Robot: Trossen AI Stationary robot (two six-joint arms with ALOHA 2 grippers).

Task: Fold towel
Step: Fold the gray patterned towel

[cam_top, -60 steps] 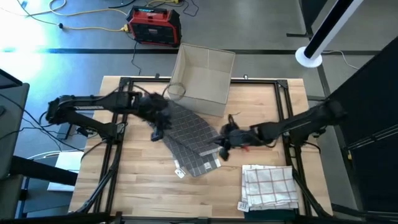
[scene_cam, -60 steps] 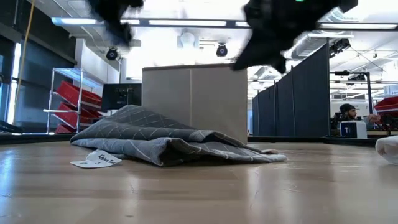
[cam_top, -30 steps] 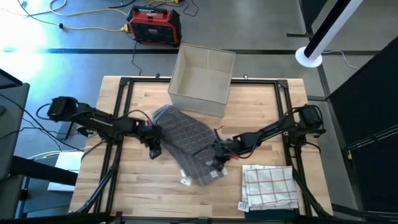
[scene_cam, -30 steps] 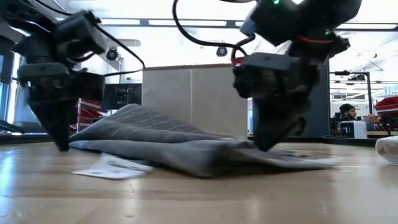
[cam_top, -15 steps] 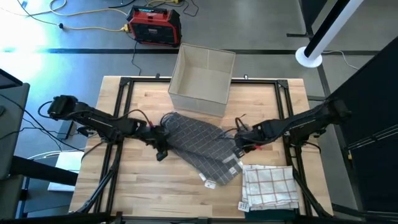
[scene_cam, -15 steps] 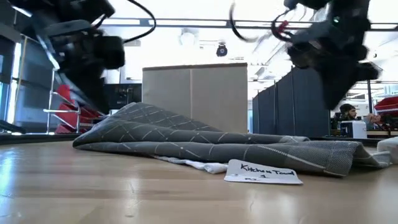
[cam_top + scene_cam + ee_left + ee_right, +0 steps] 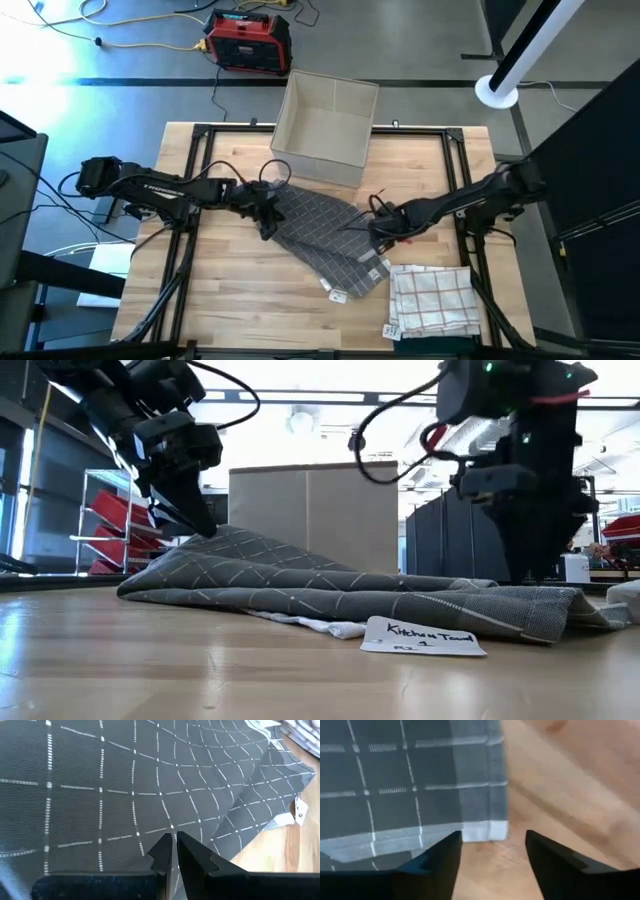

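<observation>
High view: grey checked towel lies rumpled mid-bench, just before the cardboard box; left pincer at its left edge, right pincer at its right edge, a folded white towel near the front right corner. Low view: towel heaped flat, paper tag in front. Wrist views: left pincer clenched, tips nearly touching over the cloth, grasp uncertain; right pincer released, spread above the towel's corner.

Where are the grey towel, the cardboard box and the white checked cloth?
grey towel (image 7: 322, 238), high view, middle of its checked top.
cardboard box (image 7: 326, 125), high view, its inner floor.
white checked cloth (image 7: 432, 298), high view, centre of the folded square.
</observation>
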